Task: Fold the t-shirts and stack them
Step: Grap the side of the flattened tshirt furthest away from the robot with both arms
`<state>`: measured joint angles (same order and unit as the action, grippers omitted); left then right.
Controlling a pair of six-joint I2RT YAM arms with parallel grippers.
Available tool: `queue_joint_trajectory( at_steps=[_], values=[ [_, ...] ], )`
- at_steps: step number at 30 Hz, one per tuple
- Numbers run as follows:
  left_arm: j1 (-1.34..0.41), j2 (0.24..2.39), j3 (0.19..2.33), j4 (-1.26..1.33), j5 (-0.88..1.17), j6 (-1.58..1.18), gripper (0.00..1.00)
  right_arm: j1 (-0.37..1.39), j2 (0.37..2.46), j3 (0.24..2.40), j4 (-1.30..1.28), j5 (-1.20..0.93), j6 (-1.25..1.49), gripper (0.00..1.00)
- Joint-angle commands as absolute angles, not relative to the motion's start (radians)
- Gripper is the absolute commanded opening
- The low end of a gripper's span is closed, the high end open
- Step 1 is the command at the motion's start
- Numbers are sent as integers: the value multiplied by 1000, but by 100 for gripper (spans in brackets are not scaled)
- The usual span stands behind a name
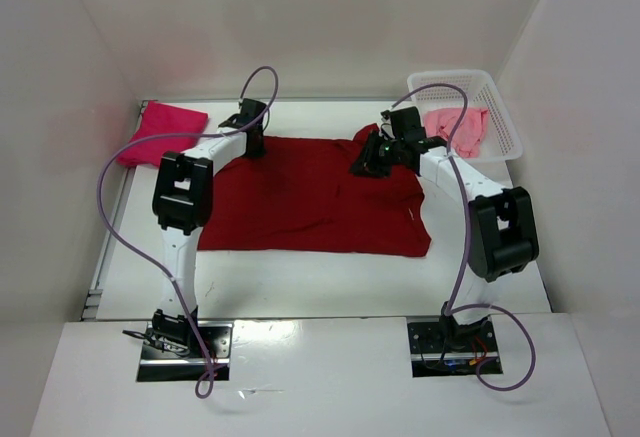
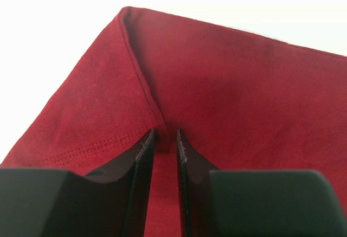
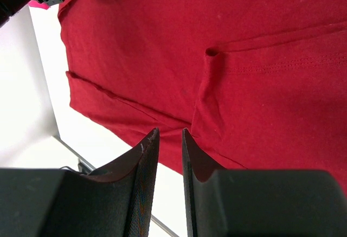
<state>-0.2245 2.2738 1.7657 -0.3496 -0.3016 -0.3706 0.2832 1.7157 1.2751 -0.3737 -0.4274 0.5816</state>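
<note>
A: Upper left of frame?
B: Magenta-pink shirt [image 1: 160,132], set aside on the table [image 1: 300,282].
A: Centre?
B: Dark red shirt [image 1: 310,202], spread flat, likely for folding. Left gripper [image 1: 252,132] is clamped on a ridge at its upper-left edge, probably to draw a fold over. Right gripper [image 1: 368,162] is at its upper-right edge, with cloth running up to nearly closed fingers. Grasp cannot be told.
A: Upper right?
B: White mesh basket [image 1: 505,122], holding one light pink shirt [image 1: 455,127], crumpled, seemingly awaiting its turn.

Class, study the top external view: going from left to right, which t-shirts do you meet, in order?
magenta-pink t-shirt → dark red t-shirt → light pink t-shirt, which lies in the white basket.
</note>
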Motion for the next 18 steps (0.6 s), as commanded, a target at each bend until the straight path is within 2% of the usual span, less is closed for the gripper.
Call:
queue_joint_trajectory(
  at_steps=[1, 15, 18],
  values=[
    [-212, 2215, 1750, -324, -264, -373, 30, 278, 1738, 1284, -337, -428, 561, 29],
    [-202, 2184, 1704, -301, -298, -364, 24, 278, 1747, 1293, -337, -428, 552, 29],
    [-193, 2184, 1704, -301, -298, -364, 18, 278, 1747, 1304, -347, -428, 552, 29]
  ],
)
